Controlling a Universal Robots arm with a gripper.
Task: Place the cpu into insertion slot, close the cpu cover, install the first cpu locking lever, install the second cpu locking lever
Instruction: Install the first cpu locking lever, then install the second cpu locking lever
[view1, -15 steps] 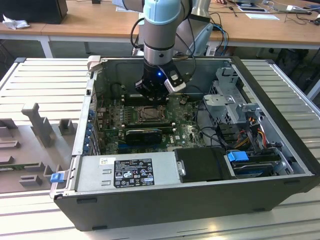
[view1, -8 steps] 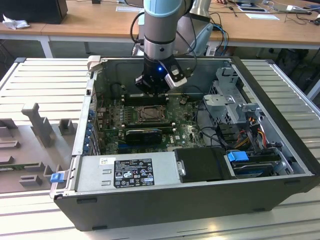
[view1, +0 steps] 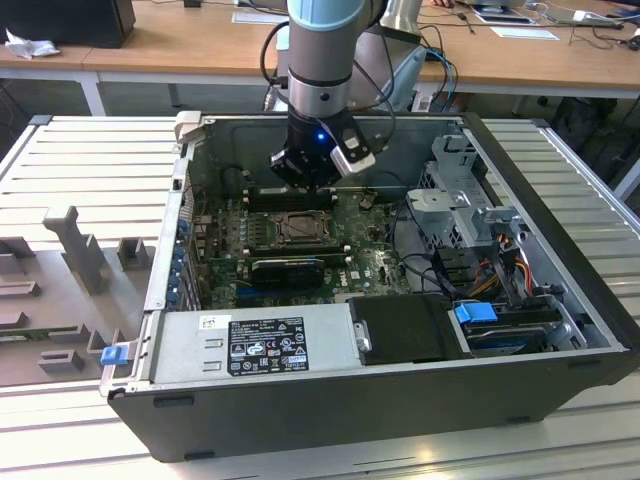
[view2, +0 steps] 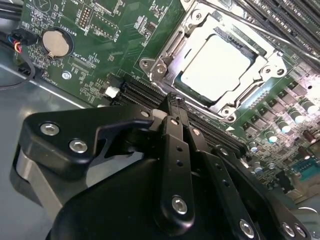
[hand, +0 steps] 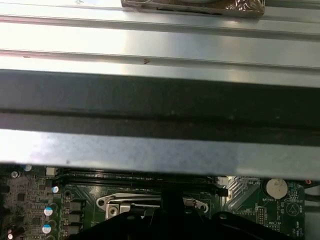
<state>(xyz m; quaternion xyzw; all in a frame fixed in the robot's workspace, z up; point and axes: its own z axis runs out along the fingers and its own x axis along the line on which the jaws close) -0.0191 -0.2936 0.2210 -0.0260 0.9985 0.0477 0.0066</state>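
An open black computer case (view1: 400, 400) lies on a ribbed metal surface (view1: 90, 160); inside, a labelled power supply (view1: 250, 345) and a blue latch (view1: 476, 312).

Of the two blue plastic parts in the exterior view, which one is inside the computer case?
The blue part toward the exterior view's right, beside the orange and black cables, sits inside the case. The other blue part sticks out from the case's outer corner.

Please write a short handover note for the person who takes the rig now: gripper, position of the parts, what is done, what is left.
Gripper: shut, holds nothing, just beside the insertion slot in the second wrist view; above the motherboard in the exterior view.
The cpu lies flat in the slot. The cpu cover is down around it, its window showing the chip.
Done: cpu placed, cover closed.
Left: the locking levers; I cannot tell whether either is latched.
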